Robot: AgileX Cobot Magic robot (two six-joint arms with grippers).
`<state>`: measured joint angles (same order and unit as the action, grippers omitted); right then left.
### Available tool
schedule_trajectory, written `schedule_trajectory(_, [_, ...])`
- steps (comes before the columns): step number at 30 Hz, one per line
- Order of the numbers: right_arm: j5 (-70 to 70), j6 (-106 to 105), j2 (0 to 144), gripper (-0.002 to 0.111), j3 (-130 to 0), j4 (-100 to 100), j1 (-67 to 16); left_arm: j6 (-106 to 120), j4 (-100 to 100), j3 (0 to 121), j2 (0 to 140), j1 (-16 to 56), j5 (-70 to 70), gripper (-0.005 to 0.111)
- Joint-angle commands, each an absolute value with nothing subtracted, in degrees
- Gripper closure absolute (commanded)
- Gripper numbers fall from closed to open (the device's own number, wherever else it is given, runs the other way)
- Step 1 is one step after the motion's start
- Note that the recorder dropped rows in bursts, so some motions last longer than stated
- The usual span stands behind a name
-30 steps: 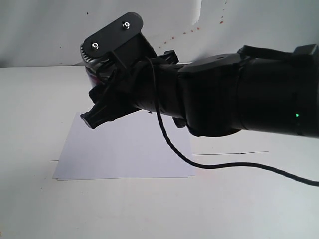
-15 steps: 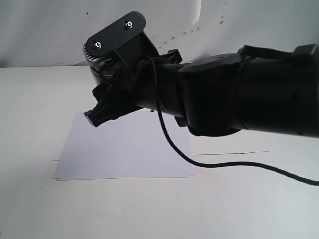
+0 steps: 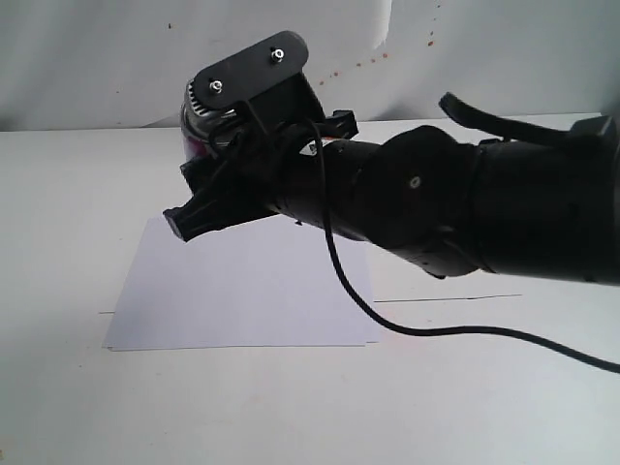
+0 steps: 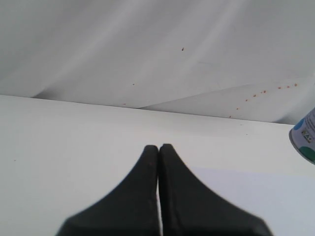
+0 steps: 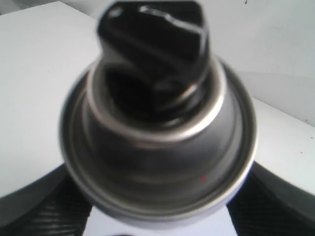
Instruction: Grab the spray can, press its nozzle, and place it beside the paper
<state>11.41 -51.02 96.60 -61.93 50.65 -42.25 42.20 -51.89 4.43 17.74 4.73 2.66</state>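
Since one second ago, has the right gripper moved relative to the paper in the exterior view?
Yes. The right gripper, shut on the spray can, has shifted slightly rightward above the paper, whose edges stay fixed.

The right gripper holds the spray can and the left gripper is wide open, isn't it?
Not quite. The left gripper is shut, fingers pressed together, as the left wrist view shows. The right gripper does hold the spray can.

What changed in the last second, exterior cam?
The right end effector, shut on the spray can, shifted slightly up and right in the exterior view as the right arm rolled. No grasp or release. The paper stayed put.
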Motion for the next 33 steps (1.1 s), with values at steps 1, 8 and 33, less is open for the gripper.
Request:
schedule_trajectory(1, [10.73, -34.93, 95.21, 0.108, -61.82, 35.22, -40.06, 42.23, -51.72, 4.19, 17.49, 4.59, 2.51, 0.107])
schedule_trajectory(8, [9.69, -19.54, 93.58, 0.108, -61.82, 24.12, -36.41, 42.23, -51.72, 4.19, 17.49, 4.59, 2.51, 0.107])
schedule_trajectory(33, [9.50, -8.73, 84.83, 0.108, -51.03, 13.80, -24.52, 42.23, -51.72, 4.19, 17.49, 4.59, 2.51, 0.107])
